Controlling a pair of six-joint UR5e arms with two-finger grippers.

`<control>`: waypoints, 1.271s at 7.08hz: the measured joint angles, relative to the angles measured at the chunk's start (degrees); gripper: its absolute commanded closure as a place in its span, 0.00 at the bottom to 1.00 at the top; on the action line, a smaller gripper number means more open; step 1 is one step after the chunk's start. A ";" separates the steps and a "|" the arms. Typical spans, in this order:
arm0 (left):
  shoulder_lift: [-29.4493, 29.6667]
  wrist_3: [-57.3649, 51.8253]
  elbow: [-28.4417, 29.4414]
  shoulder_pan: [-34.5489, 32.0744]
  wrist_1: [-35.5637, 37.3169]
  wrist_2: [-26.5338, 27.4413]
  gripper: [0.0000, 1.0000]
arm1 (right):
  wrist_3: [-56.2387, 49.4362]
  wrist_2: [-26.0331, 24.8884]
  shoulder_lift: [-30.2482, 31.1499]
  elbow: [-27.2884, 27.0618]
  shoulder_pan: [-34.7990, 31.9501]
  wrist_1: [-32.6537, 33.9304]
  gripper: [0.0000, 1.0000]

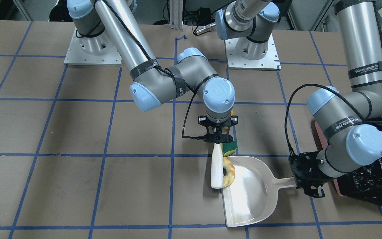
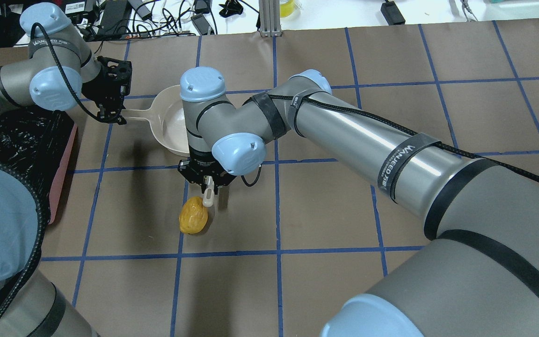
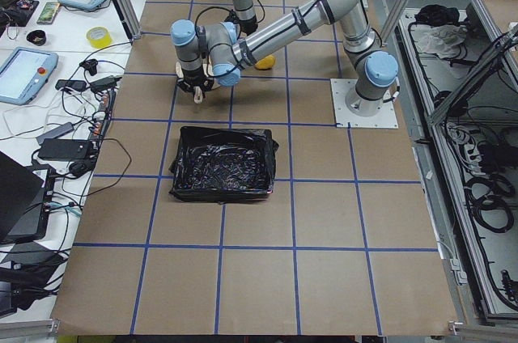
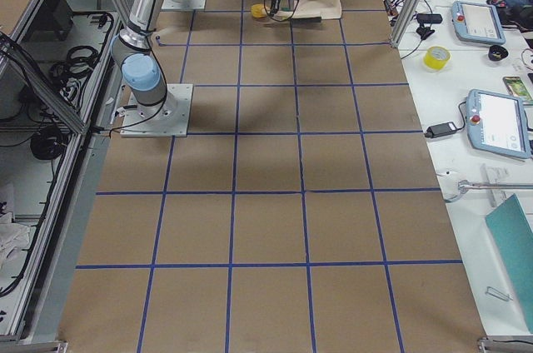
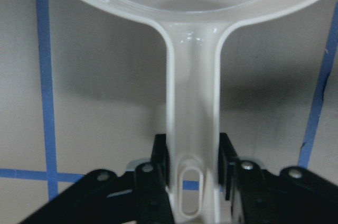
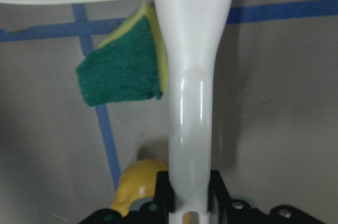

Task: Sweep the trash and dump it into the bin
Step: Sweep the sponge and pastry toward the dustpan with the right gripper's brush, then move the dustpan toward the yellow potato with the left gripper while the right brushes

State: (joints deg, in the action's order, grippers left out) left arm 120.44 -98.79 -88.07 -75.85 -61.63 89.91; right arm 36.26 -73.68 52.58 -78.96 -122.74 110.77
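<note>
A: The right hand (image 1: 218,136), what is in it?

B: Its two fingers are clamped on the handle of one white plastic hand brush (image 1: 217,167). The brush runs down the middle of the front-facing view, with its dark bristles at the lower end.

A: And the left hand (image 5: 194,163)?

B: It is squeezed tight on the handle end of one beige plastic dustpan (image 1: 252,196). The pan rests on the brown paper worktop (image 1: 78,186), lower centre-right in that same view.

A: How many pieces of trash do you count?

B: Three. One curved golden bread piece (image 1: 229,172) sits at the pan's open mouth, touching the brush head. One green-and-yellow sponge wedge (image 1: 229,148) lies on the worktop just above the pan's upper left corner, just beside the brush handle. One yellow-orange potato-like lump (image 2: 193,216) lies on the worktop, centre-left of the overhead view. It is close by the right hand, on the side away from the pan.

A: And the bin?

B: There is one pinkish rectangular bin (image 2: 66,168), lined with a crinkled glossy black bag. It stands at the left edge of the overhead view beside the left arm, well apart from all three pieces.
</note>
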 measured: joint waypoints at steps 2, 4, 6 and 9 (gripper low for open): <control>-0.05 0.00 0.00 0.00 0.00 0.00 0.91 | 2.07 4.65 -2.84 5.04 -0.40 0.05 1.00; -0.18 -0.66 0.03 0.01 0.02 0.06 0.91 | 3.57 8.10 -5.48 10.16 -0.46 0.07 1.00; -0.43 -2.79 0.17 0.08 0.16 0.19 0.91 | 4.38 9.22 -5.77 12.39 -0.38 -0.82 1.00; -0.28 -5.03 0.60 0.28 0.36 0.32 0.92 | 1.30 0.76 1.31 12.68 1.23 -13.49 1.00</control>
State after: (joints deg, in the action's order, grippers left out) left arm 120.16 -103.82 -87.47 -75.57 -61.27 90.24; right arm 37.56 -72.91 53.90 -66.28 -121.52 97.28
